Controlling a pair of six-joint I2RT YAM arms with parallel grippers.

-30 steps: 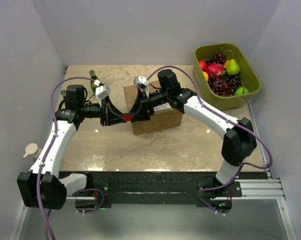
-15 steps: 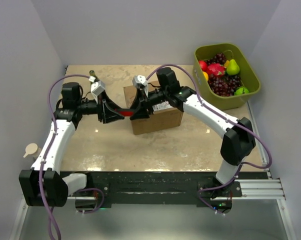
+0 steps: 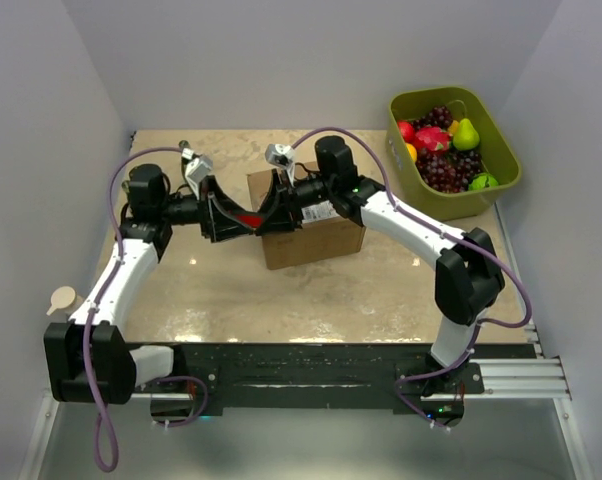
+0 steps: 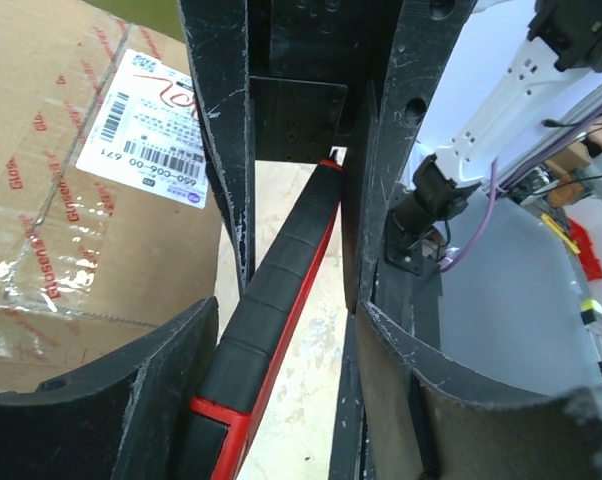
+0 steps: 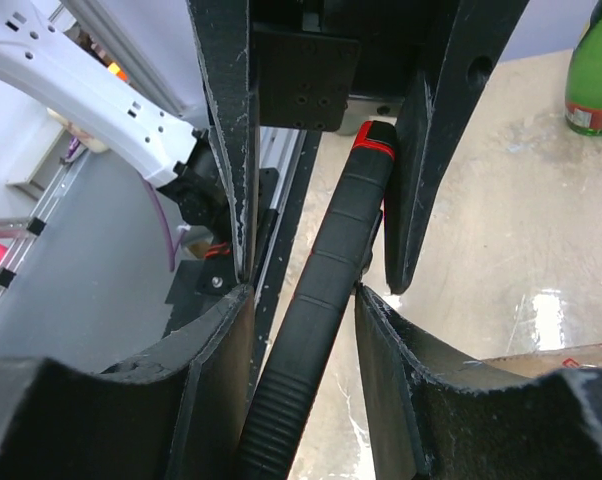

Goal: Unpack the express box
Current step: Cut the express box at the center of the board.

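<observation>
Change: left gripper (image 3: 239, 222) jaws, pinching a second ago, now spread off red-black cutter handle (image 3: 248, 220). right gripper (image 3: 266, 220) jaws narrowed round other end; firm pinch: cannot tell. Handover to right arm likely. express box (image 3: 316, 235) mid-surface (image 3: 231, 290), just behind grippers, taped, label (image 4: 171, 130) up, unopened.

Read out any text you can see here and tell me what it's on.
"660-006-00 671": beneath the barcode on the white shipping label on the express box.
Red word repeated along the clear packing tape: too blurred to read.
The label's other print: too small to read.
</observation>
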